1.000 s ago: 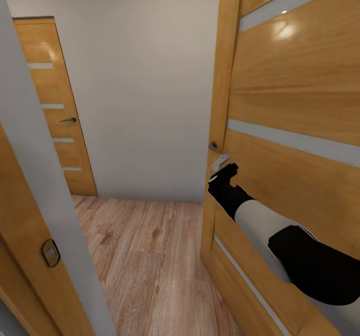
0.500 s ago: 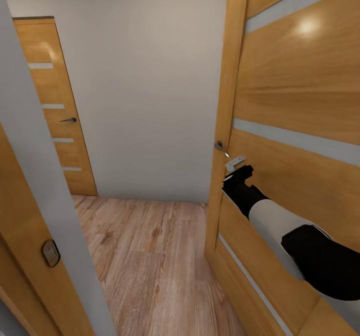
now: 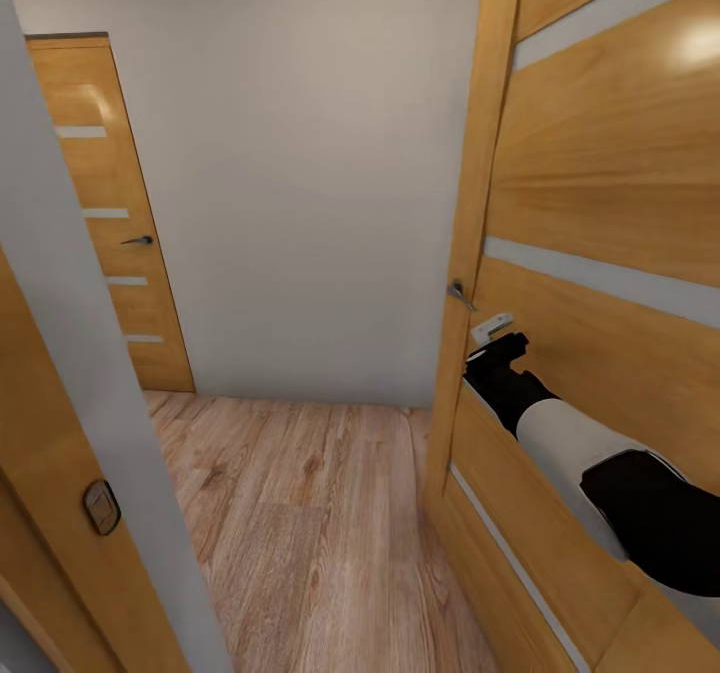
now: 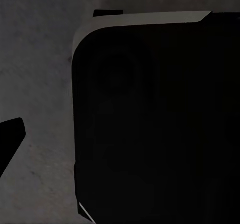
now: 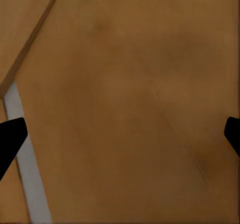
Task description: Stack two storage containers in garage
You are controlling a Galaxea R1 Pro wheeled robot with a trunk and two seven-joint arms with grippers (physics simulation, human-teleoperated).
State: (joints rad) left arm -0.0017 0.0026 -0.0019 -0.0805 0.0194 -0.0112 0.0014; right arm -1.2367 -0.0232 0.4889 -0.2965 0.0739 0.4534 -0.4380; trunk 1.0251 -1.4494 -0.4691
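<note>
The two storage containers are out of view. My right gripper [image 3: 497, 338] is stretched out against the orange-brown wooden door [image 3: 600, 203], just below its metal handle [image 3: 460, 295]. In the right wrist view the gripper [image 5: 120, 134] is open, its two black fingertips [image 5: 10, 134] far apart with bare door panel between them. In the left wrist view one black fingertip [image 4: 10, 139] of my left gripper hangs wide to the side over dark grey mottled concrete floor [image 4: 45, 84], beside a black part of the robot's body [image 4: 160, 124].
Past the doorway lies a small hall with a light wood-plank floor [image 3: 300, 513], a white wall [image 3: 300, 173] and another closed wooden door [image 3: 110, 213] at the back left. The door frame with its latch plate [image 3: 101, 506] stands close on my left.
The wooden door has swung further open to the right, and my right arm has moved right with it. The camera has held still.
</note>
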